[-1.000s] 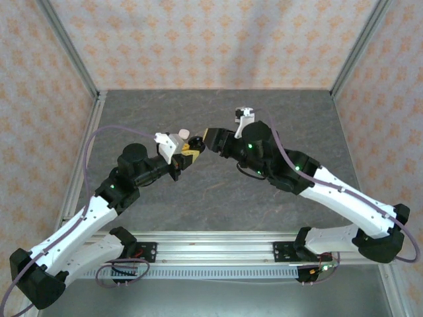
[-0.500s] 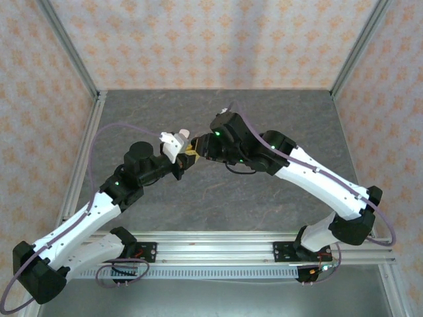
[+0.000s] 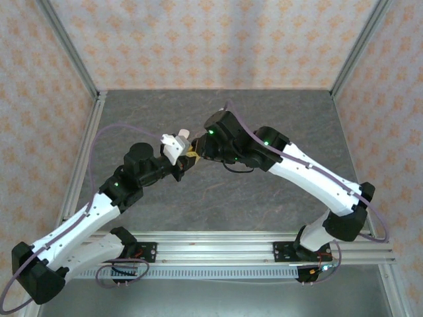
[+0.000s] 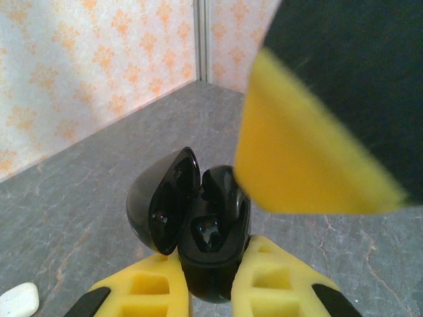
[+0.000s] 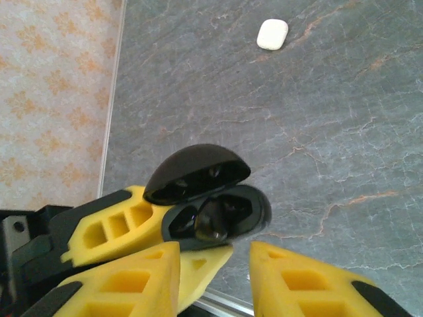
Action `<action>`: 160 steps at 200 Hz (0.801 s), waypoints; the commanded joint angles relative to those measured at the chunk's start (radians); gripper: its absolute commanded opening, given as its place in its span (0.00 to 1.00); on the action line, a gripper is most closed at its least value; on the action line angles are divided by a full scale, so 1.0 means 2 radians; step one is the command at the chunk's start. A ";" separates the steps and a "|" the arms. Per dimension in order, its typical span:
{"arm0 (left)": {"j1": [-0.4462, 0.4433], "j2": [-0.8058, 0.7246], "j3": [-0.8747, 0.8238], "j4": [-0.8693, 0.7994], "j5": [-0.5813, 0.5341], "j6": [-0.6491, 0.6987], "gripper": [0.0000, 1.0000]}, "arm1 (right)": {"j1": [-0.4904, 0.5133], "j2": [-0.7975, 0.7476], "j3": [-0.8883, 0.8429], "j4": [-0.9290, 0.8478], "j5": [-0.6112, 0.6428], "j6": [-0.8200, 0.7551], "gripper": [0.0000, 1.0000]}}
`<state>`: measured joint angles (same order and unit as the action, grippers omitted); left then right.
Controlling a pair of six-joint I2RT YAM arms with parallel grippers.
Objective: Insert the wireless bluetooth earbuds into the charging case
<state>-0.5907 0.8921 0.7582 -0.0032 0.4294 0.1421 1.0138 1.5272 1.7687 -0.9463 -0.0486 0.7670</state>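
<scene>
My left gripper (image 4: 211, 259) is shut on the lower body of a black charging case (image 4: 210, 281), held above the table with its lid (image 4: 162, 198) swung open. One black earbud (image 5: 210, 221) sits in a well of the case, sticking up a little (image 4: 221, 190). The well beside it looks dark and empty. My right gripper (image 5: 215, 254) hovers right at the case mouth, its yellow fingers (image 4: 304, 158) apart with nothing between them. In the top view both grippers meet mid-table, left (image 3: 188, 156) against right (image 3: 199, 149).
A small white rounded case (image 5: 272, 34) lies on the grey stone-pattern table (image 3: 277, 119), away from the grippers, also seen low left (image 4: 18, 300) in the left wrist view. Patterned walls (image 3: 198, 39) and metal frame posts enclose the table.
The right arm swung in and down over the held case, and its jaws narrowed. The left arm shifted slightly while keeping its grip.
</scene>
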 commanded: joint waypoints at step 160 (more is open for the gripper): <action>-0.012 -0.033 -0.030 0.023 -0.013 0.056 0.00 | -0.001 0.028 0.036 -0.031 0.004 -0.013 0.18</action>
<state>-0.6071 0.8398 0.7036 -0.0013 0.4103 0.2226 1.0138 1.5673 1.8027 -0.9737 -0.0643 0.7612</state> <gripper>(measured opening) 0.144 0.191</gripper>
